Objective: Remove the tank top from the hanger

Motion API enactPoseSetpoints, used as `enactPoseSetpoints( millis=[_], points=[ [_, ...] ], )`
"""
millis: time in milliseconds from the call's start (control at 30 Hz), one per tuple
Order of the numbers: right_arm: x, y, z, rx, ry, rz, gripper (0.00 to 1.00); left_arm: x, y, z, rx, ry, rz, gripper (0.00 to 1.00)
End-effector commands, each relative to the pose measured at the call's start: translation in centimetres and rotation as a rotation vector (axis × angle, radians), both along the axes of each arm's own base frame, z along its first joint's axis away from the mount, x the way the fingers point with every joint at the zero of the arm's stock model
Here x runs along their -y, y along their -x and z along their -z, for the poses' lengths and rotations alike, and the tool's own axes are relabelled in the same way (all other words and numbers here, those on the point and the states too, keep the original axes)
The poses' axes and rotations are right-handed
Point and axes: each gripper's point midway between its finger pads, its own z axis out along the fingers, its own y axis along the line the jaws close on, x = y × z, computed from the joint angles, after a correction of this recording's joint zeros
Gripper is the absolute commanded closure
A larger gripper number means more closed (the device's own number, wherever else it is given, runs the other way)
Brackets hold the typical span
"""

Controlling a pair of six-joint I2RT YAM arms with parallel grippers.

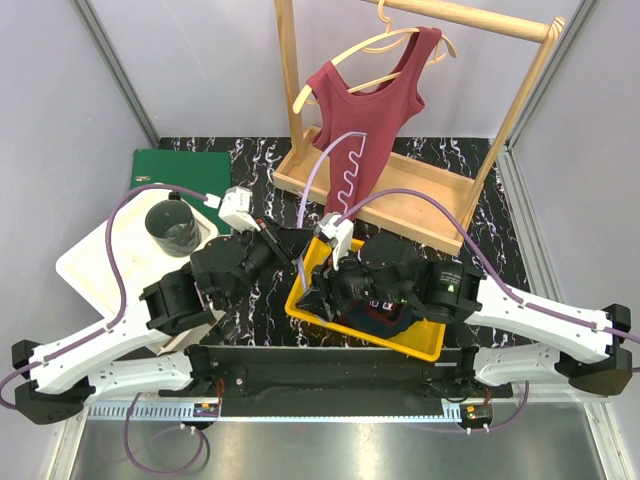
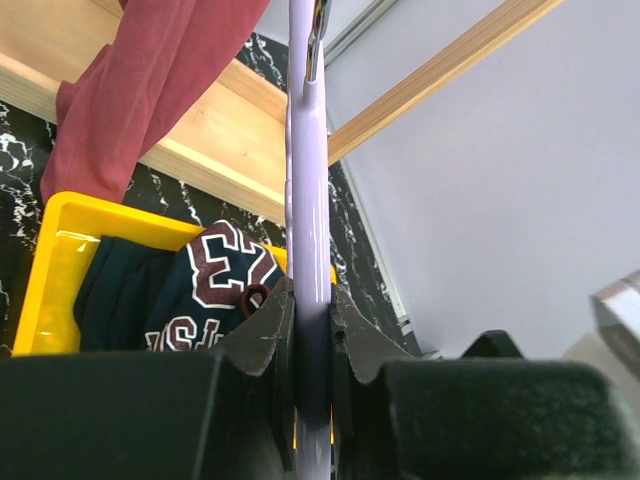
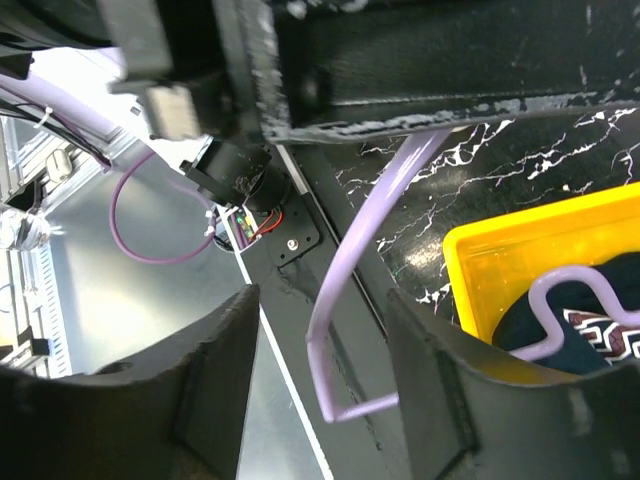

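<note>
Far on the counter, wooden rack with the red tank top draped on a wooden hanger — not yet off. Nearer, yellow bin holding a navy garment. Left claw clamped on a lavender hanger; right claw apart — hanger wire between.

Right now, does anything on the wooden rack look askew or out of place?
Yes. The wooden hanger hangs steeply tilted on the rack, its left end low, so the red tank top droops lopsided toward that side.
</note>
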Motion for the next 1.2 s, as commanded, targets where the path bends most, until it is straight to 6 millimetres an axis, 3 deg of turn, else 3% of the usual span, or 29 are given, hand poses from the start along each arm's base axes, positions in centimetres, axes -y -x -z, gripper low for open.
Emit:
enactPoseSetpoints(
  millis=[0, 167, 267, 300, 367, 400, 433, 467, 533, 700, 833, 967, 1033, 1167],
  points=[
    [-1.4, 0.0, -0.9, 0.029, -0.047, -0.030, 0.44, -0.9, 0.0, -4.5, 0.051, 0.171, -0.035, 1.00],
    [-1.6, 0.3, 0.4, 0.000, -0.039, -0.025, 0.62, -1.2, -0.4, -4.7, 0.054, 0.172, -0.059, 1.00],
    [-1.3, 0.2, 0.6, -0.025, -0.063, 0.005, 0.86, -1.2, -0.5, -4.5, 0.049, 0.177, -0.067, 1.00],
    [-1.3, 0.0, 0.5, -0.031, -0.078, 0.025, 1.00, -1.2, -0.5, -4.4, 0.049, 0.177, -0.067, 1.00],
    [-0.8, 0.2, 0.7, -0.069, -0.101, 0.048, 1.00, -1.4, -0.4, -4.2, 0.055, 0.173, -0.067, 0.92],
    [-0.7, 0.2, 0.6, -0.077, -0.116, 0.058, 1.00, -1.3, -0.3, -4.0, 0.059, 0.168, -0.056, 0.82],
    [-0.2, 0.2, 0.0, -0.095, -0.146, 0.076, 1.00, -1.4, -0.1, -4.1, 0.068, 0.170, -0.049, 0.62],
    [0.2, 0.4, 0.6, -0.109, -0.144, 0.083, 1.00, -1.7, 0.1, -3.8, 0.083, 0.161, -0.039, 0.51],
    [1.1, 0.8, -0.6, -0.121, -0.202, 0.087, 1.00, -1.4, 0.9, -3.5, 0.115, 0.159, 0.016, 0.29],
    [3.3, 0.9, -1.0, -0.132, -0.260, 0.133, 1.00, -1.8, 4.0, -3.9, 0.223, 0.149, 0.185, 0.11],
    [5.1, 0.5, -1.9, -0.116, -0.312, 0.186, 1.00, -2.6, 5.6, -3.1, 0.258, 0.120, 0.254, 0.09],
    [5.9, -1.4, -3.2, -0.084, -0.332, 0.262, 1.00, -4.3, 6.4, -2.3, 0.273, 0.092, 0.257, 0.09],
    [6.5, -3.4, -3.8, -0.069, -0.334, 0.303, 1.00, -4.8, 6.4, -1.5, 0.260, 0.070, 0.250, 0.09],
    [8.0, -7.9, -7.0, -0.049, -0.390, 0.353, 1.00, -5.7, 6.8, -1.2, 0.259, 0.079, 0.247, 0.09]
  ],
)
